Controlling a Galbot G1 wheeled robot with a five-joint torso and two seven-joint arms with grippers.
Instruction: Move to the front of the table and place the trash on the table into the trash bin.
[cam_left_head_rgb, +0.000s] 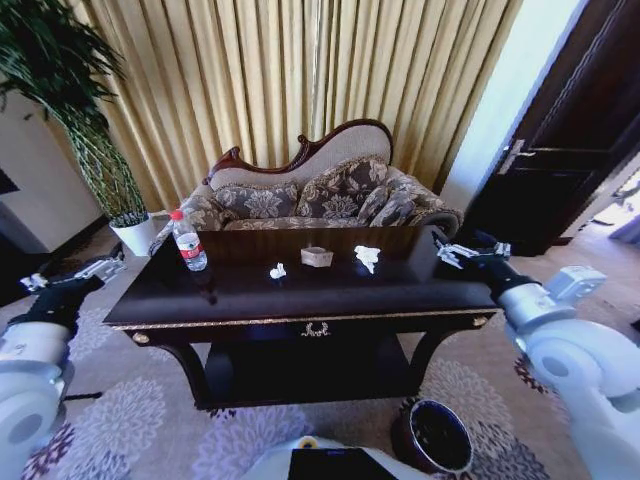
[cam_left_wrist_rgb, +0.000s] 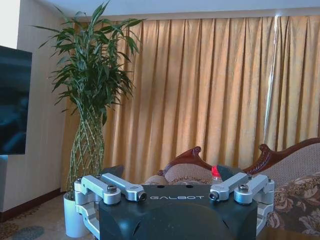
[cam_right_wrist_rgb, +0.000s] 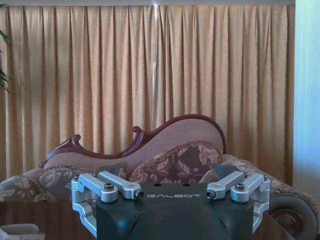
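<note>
Dark glossy table (cam_left_head_rgb: 250, 300): upright red-capped bottle (cam_left_head_rgb: 188, 243) at left end, two crumpled paper scraps (cam_left_head_rgb: 278, 271) (cam_left_head_rgb: 368, 257) mid-top; maroon bin (cam_left_head_rgb: 437, 436) on floor below right front corner.

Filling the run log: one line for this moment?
left gripper open, table's left | right gripper open, right | bottle on table | bin floor

Head looks down; wrists face sofa (cam_left_head_rgb: 330, 190), curtains (cam_right_wrist_rgb: 150, 75).

Trash bin (cam_left_head_rgb: 437, 437) just above the head view's lower edge.
</note>
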